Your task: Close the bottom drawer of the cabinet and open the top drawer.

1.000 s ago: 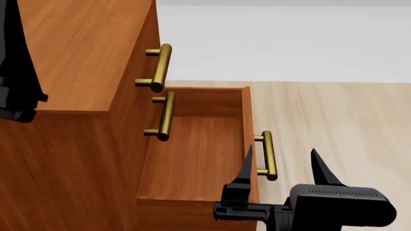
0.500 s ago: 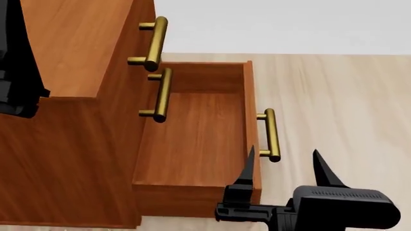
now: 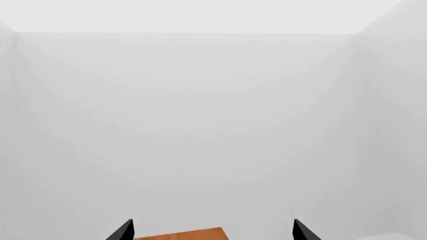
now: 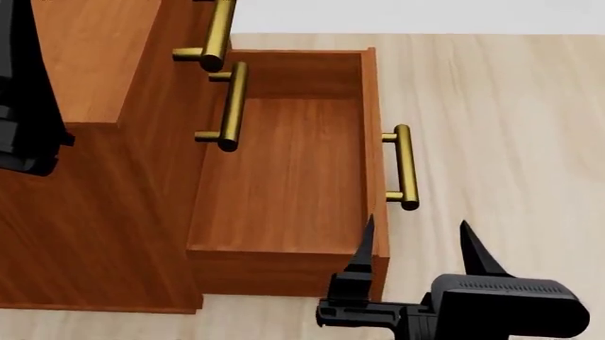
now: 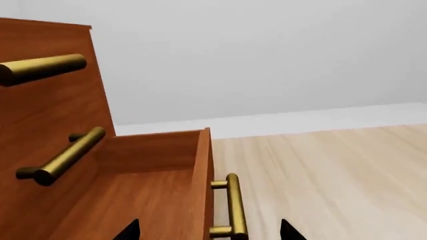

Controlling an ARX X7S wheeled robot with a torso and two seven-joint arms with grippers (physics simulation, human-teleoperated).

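The reddish-brown cabinet (image 4: 95,212) fills the left of the head view. Its bottom drawer (image 4: 283,177) is pulled far out and empty, its brass handle (image 4: 404,166) on the front panel. The middle drawer's handle (image 4: 229,106) and the top drawer's handle (image 4: 215,35) sit flush above it, both drawers shut. My right gripper (image 4: 416,244) is open, just in front of the bottom drawer's near front corner, short of its handle (image 5: 232,205). My left gripper (image 3: 212,231) is open over the cabinet top (image 3: 183,234); its arm shows at the head view's left edge.
Pale wooden floor (image 4: 511,127) lies to the right of the cabinet. A plain white wall (image 5: 267,60) stands behind it.
The head view has tilted downward: cabinet and drawers slid up the picture and more floor shows. The bottom drawer stays pulled out. My right gripper keeps its place in the picture, still open.
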